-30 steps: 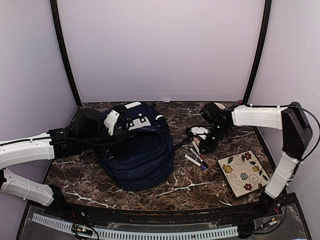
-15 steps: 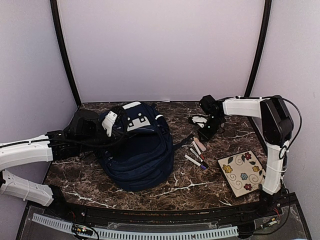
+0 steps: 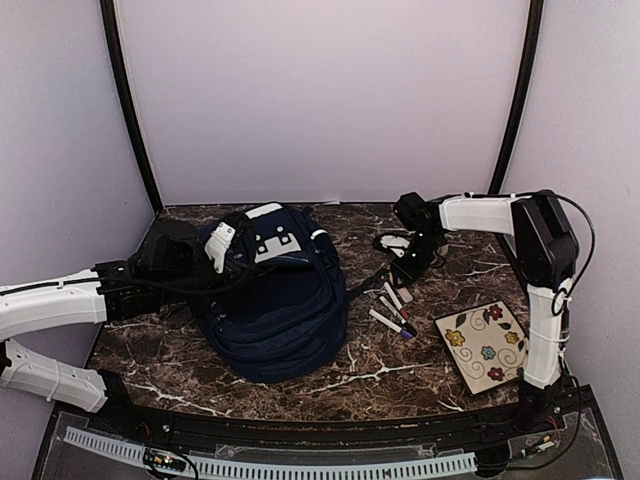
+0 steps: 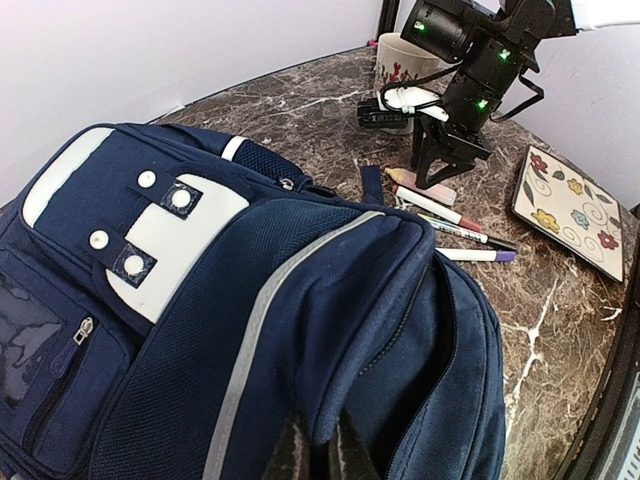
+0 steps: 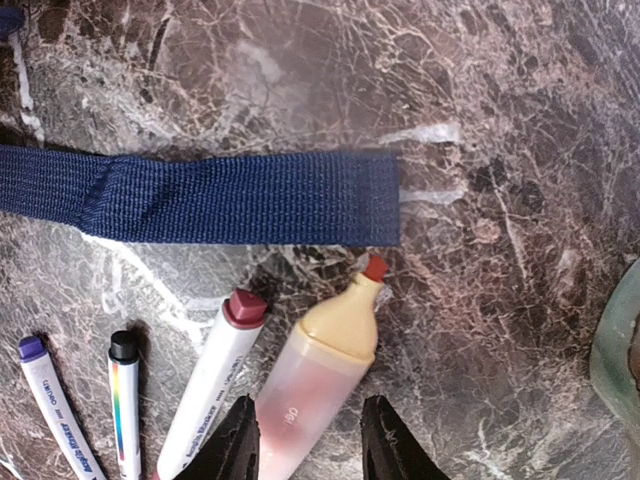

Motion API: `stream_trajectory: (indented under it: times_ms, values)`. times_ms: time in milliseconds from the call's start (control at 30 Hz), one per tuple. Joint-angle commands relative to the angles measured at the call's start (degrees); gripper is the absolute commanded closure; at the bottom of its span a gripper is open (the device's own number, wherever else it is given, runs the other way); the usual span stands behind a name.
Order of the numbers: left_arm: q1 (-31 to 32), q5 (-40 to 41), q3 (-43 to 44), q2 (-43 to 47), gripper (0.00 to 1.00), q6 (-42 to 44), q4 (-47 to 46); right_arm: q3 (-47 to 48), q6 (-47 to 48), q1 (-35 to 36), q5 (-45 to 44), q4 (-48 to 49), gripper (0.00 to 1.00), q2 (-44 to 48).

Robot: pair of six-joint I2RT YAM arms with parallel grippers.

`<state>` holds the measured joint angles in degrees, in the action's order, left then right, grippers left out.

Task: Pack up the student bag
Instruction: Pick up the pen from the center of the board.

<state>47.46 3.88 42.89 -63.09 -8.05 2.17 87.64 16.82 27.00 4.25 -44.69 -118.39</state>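
Student bag (image 3: 285, 300): lay on counter (image 3: 400, 375), at 9 o'clock from the markers (image 3: 392, 318). My left gripper (image 4: 318, 452): clenched on its opening's edge. My right gripper (image 5: 310, 408): released, straddling the pink highlighter (image 5: 322, 365).

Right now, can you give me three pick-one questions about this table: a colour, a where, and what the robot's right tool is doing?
1. The backpack is: A red, B dark blue, C green.
2. The flowery plate sits: A inside the backpack, B left of the backpack, C right of the pens.
3. The right tool is: A open over the highlighter, B shut on the plate, C shut on a pen.
Answers: 1 B, its cloth is navy; 2 C, it lies beyond the pens on the right side; 3 A, its fingers stand apart on either side of the highlighter.
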Motion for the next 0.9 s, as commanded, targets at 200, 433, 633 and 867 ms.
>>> stream_trajectory:
  times_ms: [200, 433, 633, 867]
  values:
    - [-0.3, -0.6, -0.2, 0.5, 1.00, -1.0, -4.2, 2.1, -0.6, -0.1, -0.9, -2.1, 0.63, -3.5]
    - [-0.3, -0.5, -0.2, 0.3, 1.00, -0.8, -4.0, 1.9, -0.6, -0.1, -1.2, -2.7, 0.64, -3.8]
    - [-0.3, -0.4, 0.0, -0.3, 1.00, -0.2, -4.0, 1.6, -0.9, -0.2, -2.4, -3.2, 0.77, -2.1]
    - [-0.3, -0.1, 0.0, -0.5, 1.00, 0.1, -4.3, 2.4, -1.5, 0.1, -1.2, -4.4, 0.81, 4.7]
